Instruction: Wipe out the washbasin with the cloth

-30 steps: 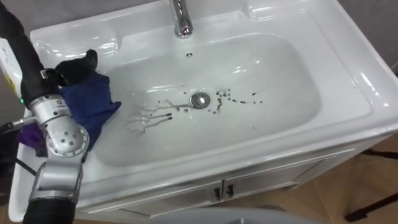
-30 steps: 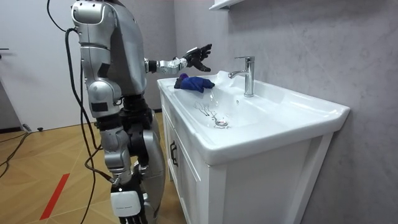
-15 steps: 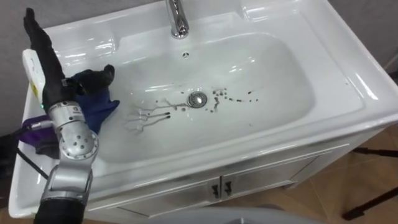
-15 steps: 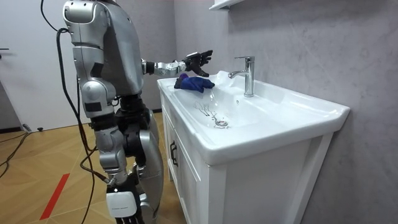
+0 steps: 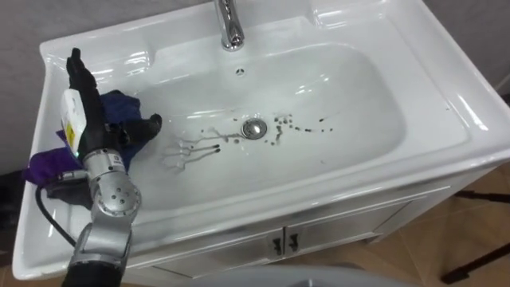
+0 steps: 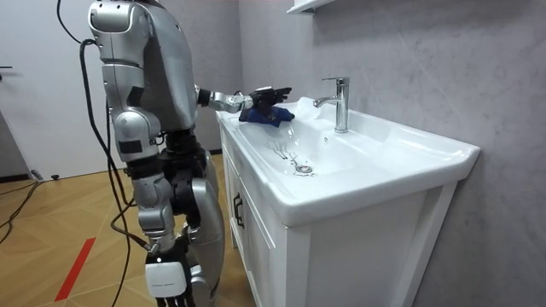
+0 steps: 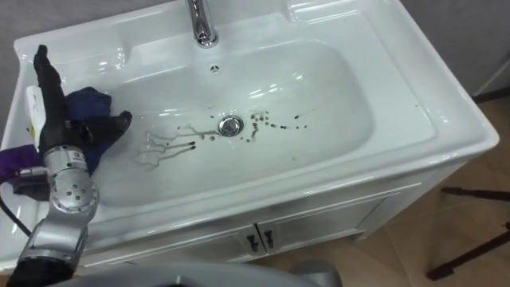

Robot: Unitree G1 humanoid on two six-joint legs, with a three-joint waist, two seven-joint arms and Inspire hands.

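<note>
The white basin [image 5: 362,96] has dark specks [image 5: 288,124] beside its drain [image 5: 253,127] and thin dark streaks [image 5: 191,148] to the left of it. A crumpled blue cloth [image 5: 119,104] lies on the basin's left rim, partly over the slope. My left hand [image 5: 134,131] is down on the cloth, open, with its fingers stretched out and the thumb pointing toward the bowl. The room view shows me standing at the basin's front, the left hand [image 6: 266,93] reaching onto the blue cloth [image 6: 273,116].
A chrome faucet [image 5: 229,24] rises at the back centre of the basin. A purple thing [image 5: 44,165] lies on the left rim under my forearm. Cabinet doors [image 5: 283,239] with small handles sit below the front edge.
My left hand has come down from the air above the rim onto the blue cloth. The eye views have shifted slightly.
</note>
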